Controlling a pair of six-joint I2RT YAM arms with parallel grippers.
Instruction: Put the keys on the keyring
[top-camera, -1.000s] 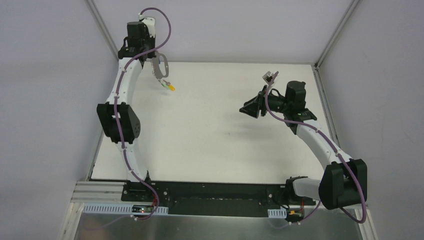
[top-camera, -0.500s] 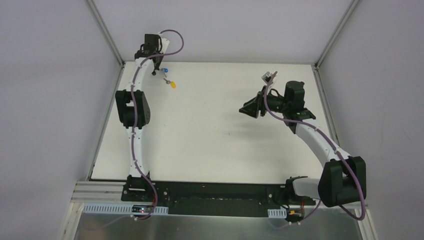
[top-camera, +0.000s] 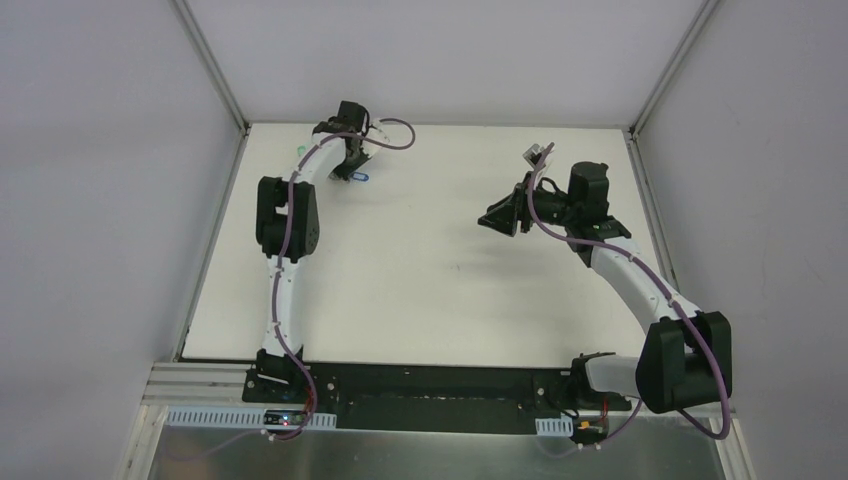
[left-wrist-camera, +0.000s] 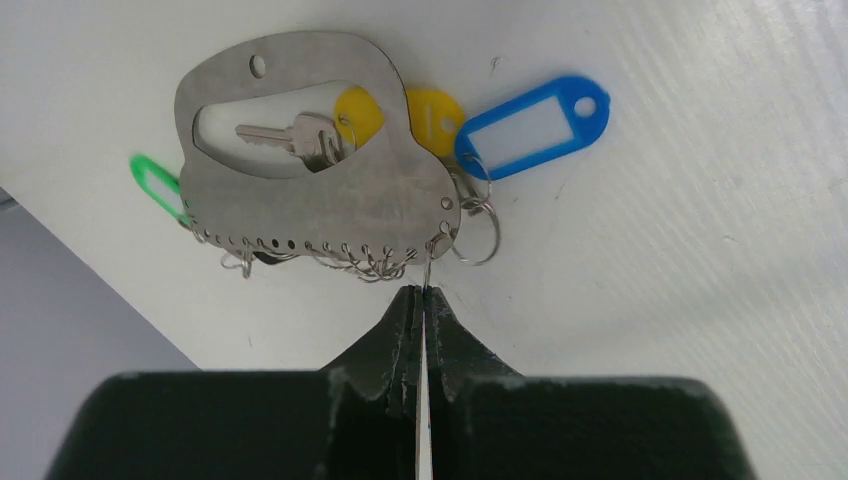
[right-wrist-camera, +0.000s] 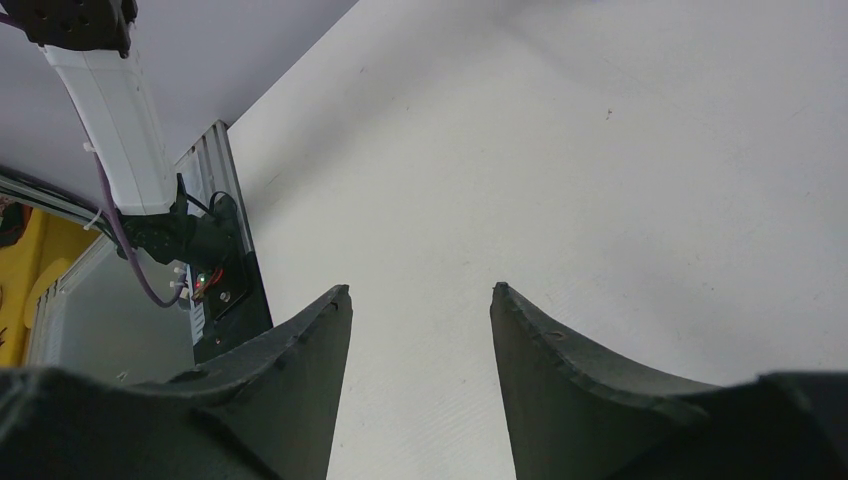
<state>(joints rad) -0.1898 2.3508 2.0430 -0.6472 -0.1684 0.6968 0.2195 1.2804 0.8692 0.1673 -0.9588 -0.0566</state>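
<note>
At the far left corner of the white table (top-camera: 420, 290), your left arm (top-camera: 285, 230) is stretched almost straight out from its base. The wrist is bent over so the left gripper (left-wrist-camera: 424, 292) points at the surface. Its fingers are pressed together, pinching a thin wire loop at the lower edge of the keyring (left-wrist-camera: 330, 200) — a flat silver plate with an oval cut-out, close against the tabletop. You can see the keys (left-wrist-camera: 292, 138) bunched at it: one silver key inside the cut-out, two yellow heads (left-wrist-camera: 437, 110) just behind the plate, a blue tag (left-wrist-camera: 530, 125) to one side and a green tag (left-wrist-camera: 155, 183) to the other. Your right arm (top-camera: 630, 270) is folded at the elbow over the table's right half, with the right gripper (right-wrist-camera: 418, 292) held above the white surface, fingers spread apart. Pale grey walls (top-camera: 450, 60) close in the table on three sides — an aluminium rail (top-camera: 200, 380) runs along the near edge.
</note>
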